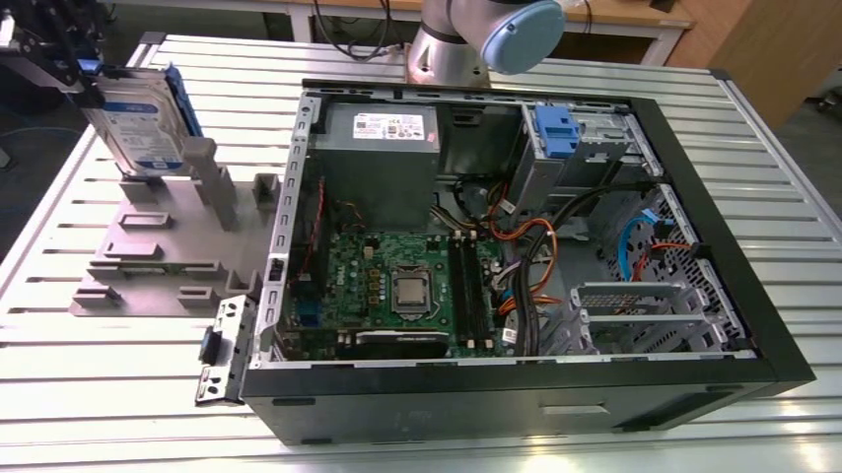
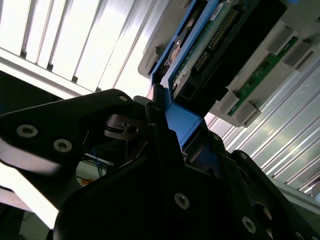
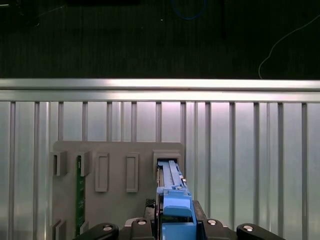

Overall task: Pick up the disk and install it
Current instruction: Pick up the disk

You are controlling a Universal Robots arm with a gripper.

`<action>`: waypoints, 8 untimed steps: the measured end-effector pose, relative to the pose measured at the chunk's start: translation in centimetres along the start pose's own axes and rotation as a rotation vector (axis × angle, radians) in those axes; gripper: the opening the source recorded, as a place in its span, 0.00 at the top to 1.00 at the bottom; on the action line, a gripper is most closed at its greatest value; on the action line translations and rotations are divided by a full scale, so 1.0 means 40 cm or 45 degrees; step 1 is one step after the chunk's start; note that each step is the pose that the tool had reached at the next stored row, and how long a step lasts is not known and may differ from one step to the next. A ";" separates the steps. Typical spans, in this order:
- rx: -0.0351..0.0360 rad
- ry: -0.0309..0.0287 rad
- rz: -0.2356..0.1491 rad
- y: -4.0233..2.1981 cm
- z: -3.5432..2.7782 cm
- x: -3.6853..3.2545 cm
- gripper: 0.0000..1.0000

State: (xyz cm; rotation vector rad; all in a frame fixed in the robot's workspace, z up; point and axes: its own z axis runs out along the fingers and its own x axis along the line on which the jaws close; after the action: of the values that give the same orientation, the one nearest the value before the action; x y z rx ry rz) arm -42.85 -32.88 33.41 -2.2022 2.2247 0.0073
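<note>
Blue-framed disk (image 1: 136,116) upright on edge, its top clamped in my end effector (image 1: 79,84), lower end at a slot of the grey holder (image 1: 145,251), on the slatted worktop (image 1: 105,394), beside the open computer case (image 1: 526,246), at the exterior view's left.

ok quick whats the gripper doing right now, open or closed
gripper: fingers closed on the blue carrier edge of the disk, which stands upright at the grey holder.
</note>
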 end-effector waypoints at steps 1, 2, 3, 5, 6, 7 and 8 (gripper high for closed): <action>0.0000 0.0000 0.000 0.000 0.000 0.000 0.64; 0.0000 0.0000 0.000 0.000 0.000 0.000 0.64; 0.0000 0.0000 0.000 0.000 0.000 0.000 0.64; -0.0002 -0.0001 0.000 0.000 -0.001 0.000 0.64; -0.0004 -0.0001 0.000 0.000 -0.002 0.000 0.64; -0.0003 -0.0001 0.000 0.000 -0.003 0.000 0.64; 0.0000 -0.0002 0.000 0.000 -0.004 0.000 0.64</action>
State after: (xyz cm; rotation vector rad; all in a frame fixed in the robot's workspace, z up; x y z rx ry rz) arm -42.86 -32.88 33.55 -2.2022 2.2246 0.0075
